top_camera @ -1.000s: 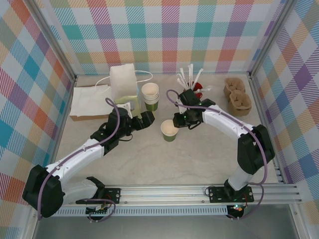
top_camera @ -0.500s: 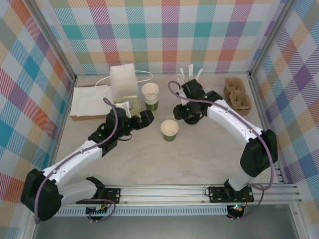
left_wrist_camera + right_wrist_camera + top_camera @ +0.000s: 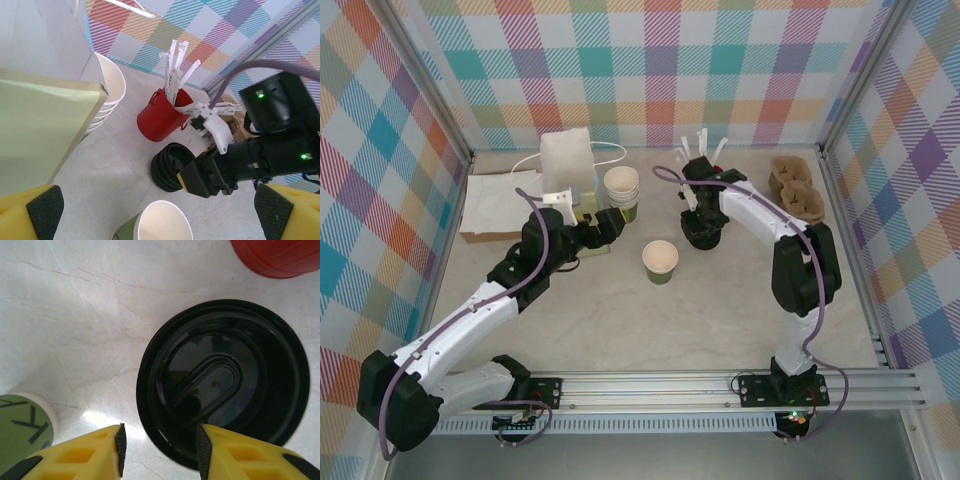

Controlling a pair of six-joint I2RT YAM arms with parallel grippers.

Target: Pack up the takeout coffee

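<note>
While the left end effector (image 3: 608, 224) hovers with its fingers spread wide just beside the stack of green cups (image 3: 621, 192), the takeout coffee cup (image 3: 660, 262) stands upright and open-topped on the bench (image 3: 620, 320), between the two arms. The right end effector (image 3: 159, 440), fingers apart and gripping nothing, hangs over a black lid (image 3: 225, 375) near the red mug (image 3: 160, 120).

Both arms extended over the work area. Left arm (image 3: 470, 320) reaches forward and inward; left pincer (image 3: 608, 225) is held near level, jaws at full spread. Right arm (image 3: 760, 215) is folded sharply at the elbow; right pincer (image 3: 160, 452) points straight down, jaws partly parted.
</note>
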